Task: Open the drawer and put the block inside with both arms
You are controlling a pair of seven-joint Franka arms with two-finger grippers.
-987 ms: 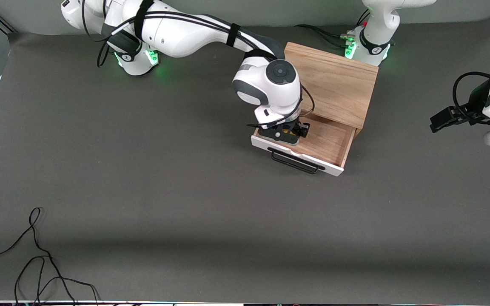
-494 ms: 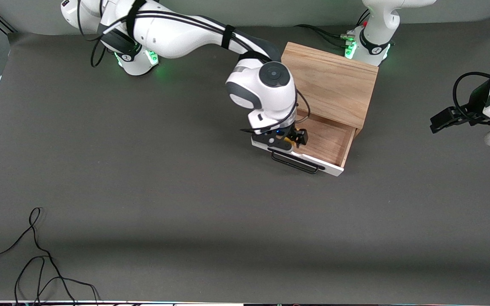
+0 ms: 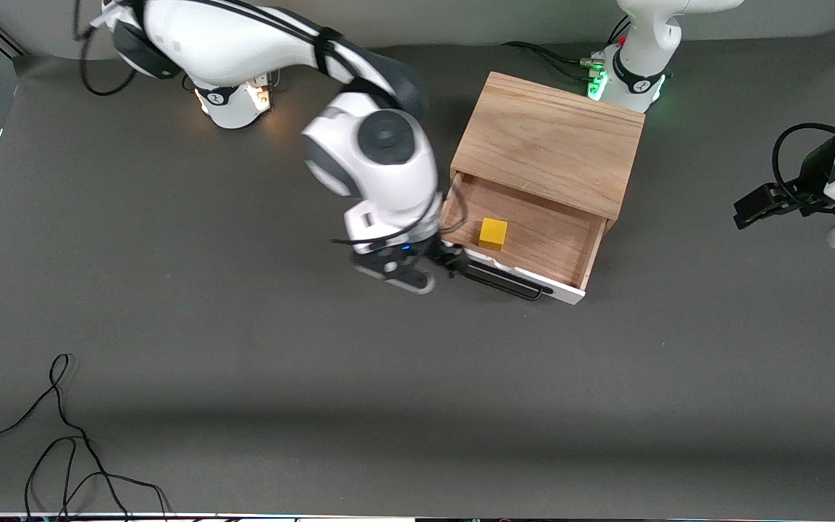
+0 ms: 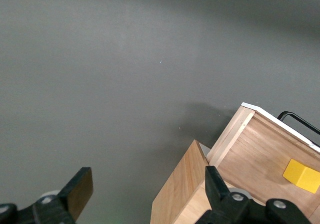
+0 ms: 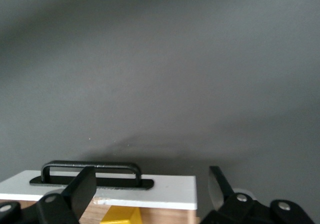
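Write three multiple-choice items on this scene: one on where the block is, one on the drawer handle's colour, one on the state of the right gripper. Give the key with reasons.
1. Where is the block?
A. Inside the open drawer
B. On top of the cabinet
C. On the table by the cable

2. What colour is the drawer's handle?
A. White
B. Black
C. Yellow

3. What is the state of the right gripper?
A. Shut on the block
B. Shut on the handle
C. Open and holding nothing

Key: 1 A, the yellow cube lies on the drawer's wooden floor. 2 B, the wire handle shows black against the white front panel. 3 C, its fingers stand apart in the right wrist view, with the block lying free in the drawer.
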